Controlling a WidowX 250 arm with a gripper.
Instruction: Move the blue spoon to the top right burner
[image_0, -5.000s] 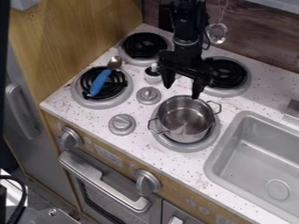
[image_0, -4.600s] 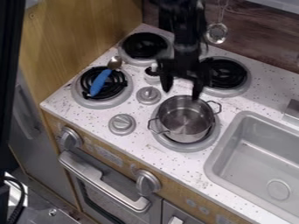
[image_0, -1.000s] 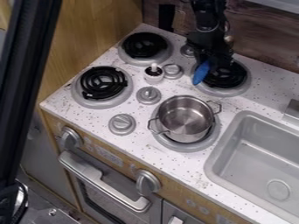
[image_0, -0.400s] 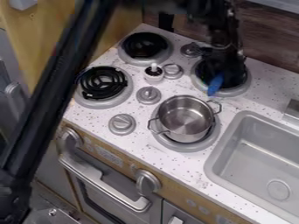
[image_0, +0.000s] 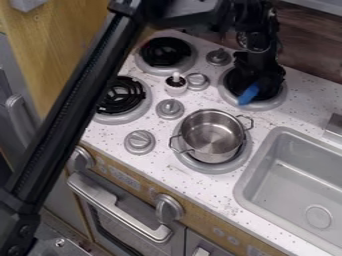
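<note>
"Spanning most of the scene is a speckled white toy-kitchen counter (image_0: 207, 192). A black robot arm (image_0: 80, 100) slants up from the lower left, crosses near the top and comes down at the upper right."

"And the next largest parts?"

"An oven front with a silver handle (image_0: 117, 206) below, and a grey sink (image_0: 294, 185) at the right. Four round burners sit left of the sink: top left (image_0: 165, 51), bottom left (image_0: 123, 95), partly covered by the arm, bottom right (image_0: 234, 167) and top right (image_0: 266, 105)."

"What do they carry?"

"The bottom right one holds a steel pot (image_0: 214, 140) with two handles. Over the top right one hangs the black pincer (image_0: 264, 75)."

"Is it open, and has it hold of anything?"

"Neither can be told; it is dark against the black coil."

"The smaller things?"

"Grey knobs (image_0: 169, 108) stand between the burners, beside a small pot with a white top (image_0: 176, 85). Last, the blue spoon (image_0: 249, 94): its handle shows at the near left edge of the top right burner, just below the pincer."
</note>
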